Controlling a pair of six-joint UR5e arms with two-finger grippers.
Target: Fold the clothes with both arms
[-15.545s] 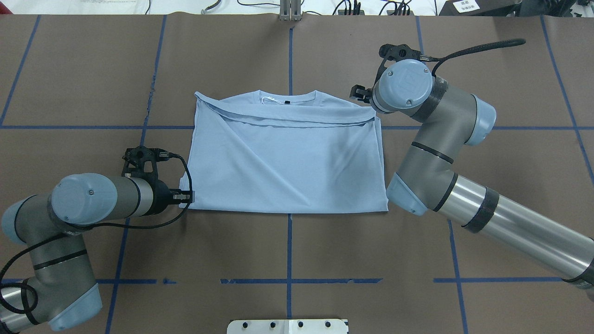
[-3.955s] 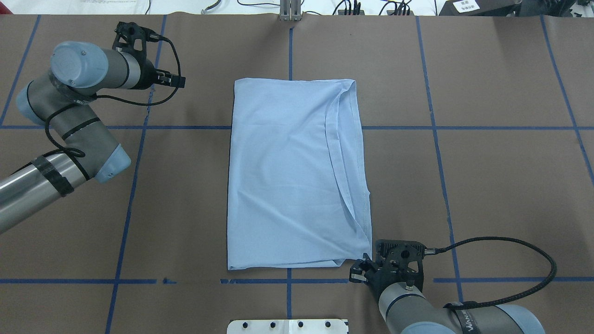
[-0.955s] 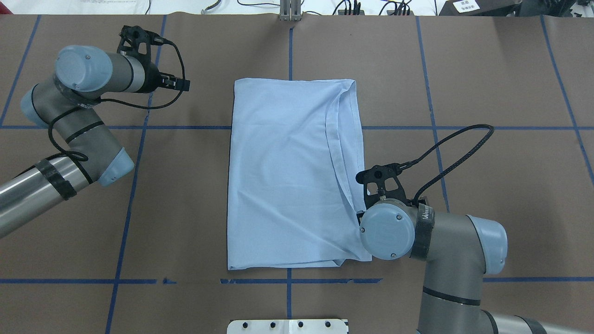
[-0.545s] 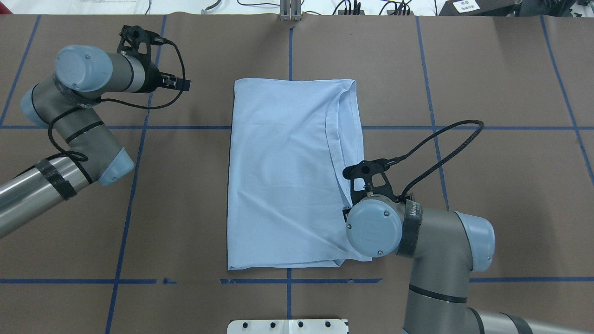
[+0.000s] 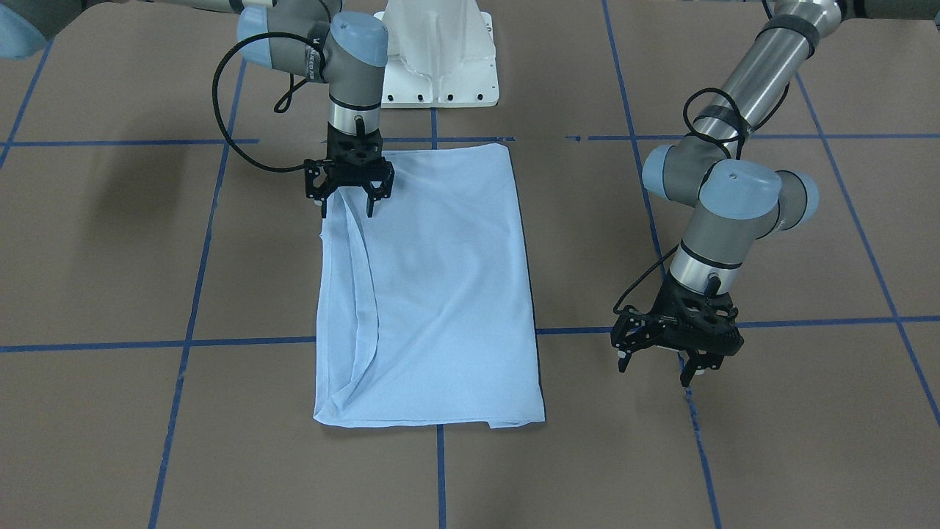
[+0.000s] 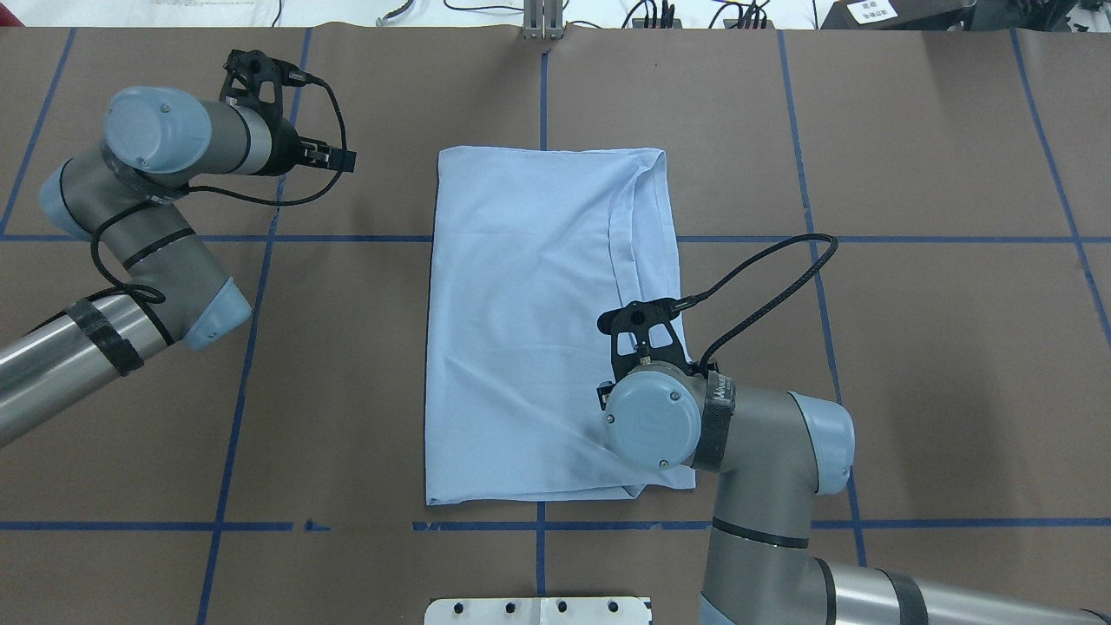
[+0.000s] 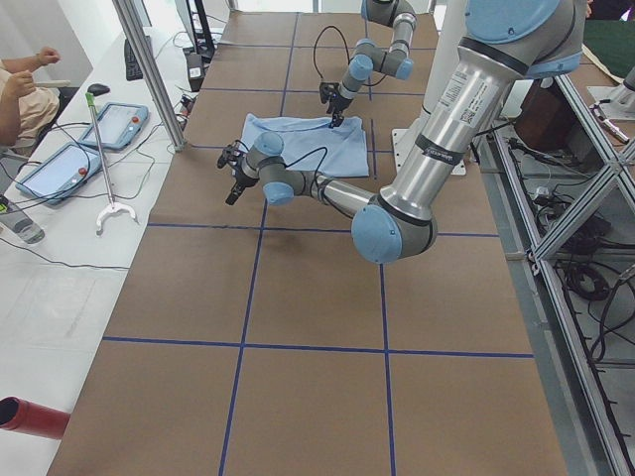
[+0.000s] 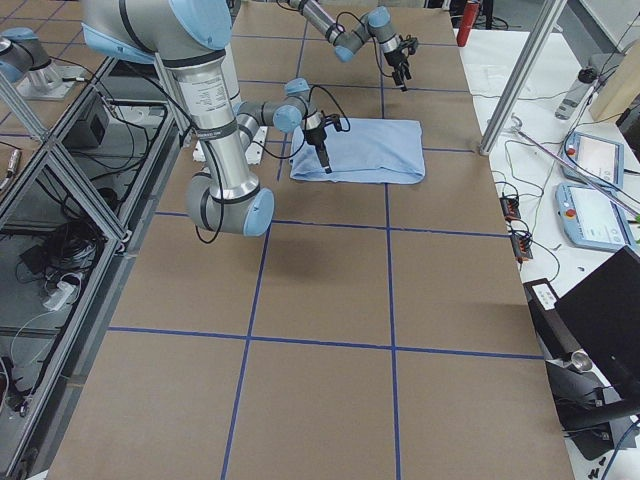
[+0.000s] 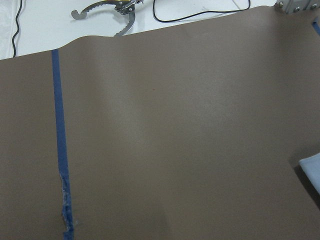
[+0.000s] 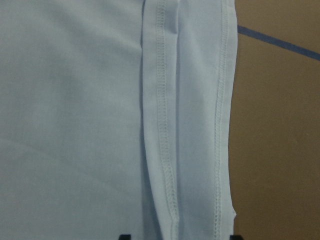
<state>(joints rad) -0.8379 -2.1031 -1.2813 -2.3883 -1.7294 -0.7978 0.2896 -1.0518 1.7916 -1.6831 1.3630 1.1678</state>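
One light blue T-shirt point(image 6: 529, 330), folded into a tall rectangle, lies flat at the middle of the brown bench point(image 6: 911, 365). Long sides run from 12 to 6 o'clock in the overhead view. Print, collar and tag out of sight.

Two stitched hems point(image 10: 165, 125) layered along the 3 o'clock side, curving from the 1 o'clock corner down toward 5 o'clock.

Right tool point(image 5: 346, 211) points down at a slant at about 4 o'clock on the shirt. Fingers apart, straddling those hems near the cloth's edge, clamped on nothing. Cannot tell whether the tips touch the fabric. In the right wrist view, two black fingertips point(image 10: 125, 237) just show at the bottom edge, with the hems between them.

Left tool point(image 5: 653, 371) well apart from the shirt, at about 10 o'clock from it in the overhead view. Hangs over bare bench near a blue tape line point(image 6: 259, 295), fingers apart and empty.

Left wrist view: brown paper, one tape line, a small corner of the shirt at 4 o'clock, and a white surface with a metal grabber and cables along the top.
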